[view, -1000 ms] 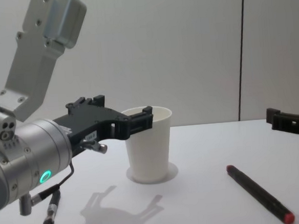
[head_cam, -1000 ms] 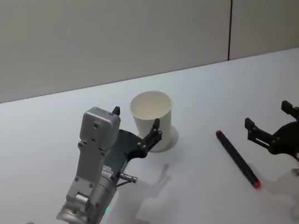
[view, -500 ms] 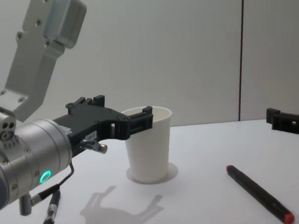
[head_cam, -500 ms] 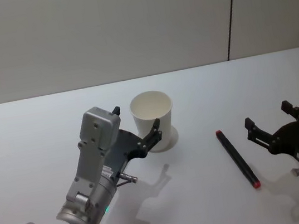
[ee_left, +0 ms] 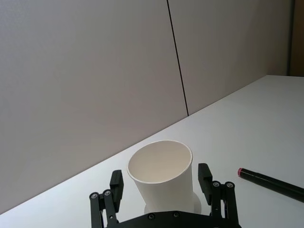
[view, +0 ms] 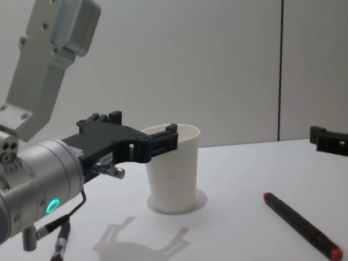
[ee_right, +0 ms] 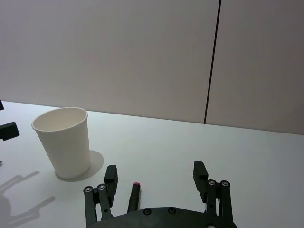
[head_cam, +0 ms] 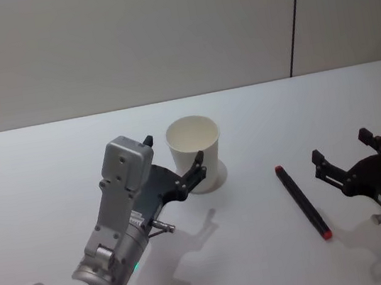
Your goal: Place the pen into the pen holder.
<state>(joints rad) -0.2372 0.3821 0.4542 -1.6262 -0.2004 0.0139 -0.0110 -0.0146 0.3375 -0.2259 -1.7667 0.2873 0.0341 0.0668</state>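
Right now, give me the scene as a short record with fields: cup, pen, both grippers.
cup: white paper cup, upright on the table, looks empty
pen: black with red ends, lying flat on the table, right of the cup and apart from it
left gripper: open, one finger on each side of the cup, a gap showing on both sides
right gripper: open, just right of the pen, holding nothing
task state: pen not yet picked up

The left arm was silver-grey, with a boxy wrist block, small screws, a thin dark cable and a glowing teal ring light. The left gripper and right gripper were matte black, studded with pale screw heads.
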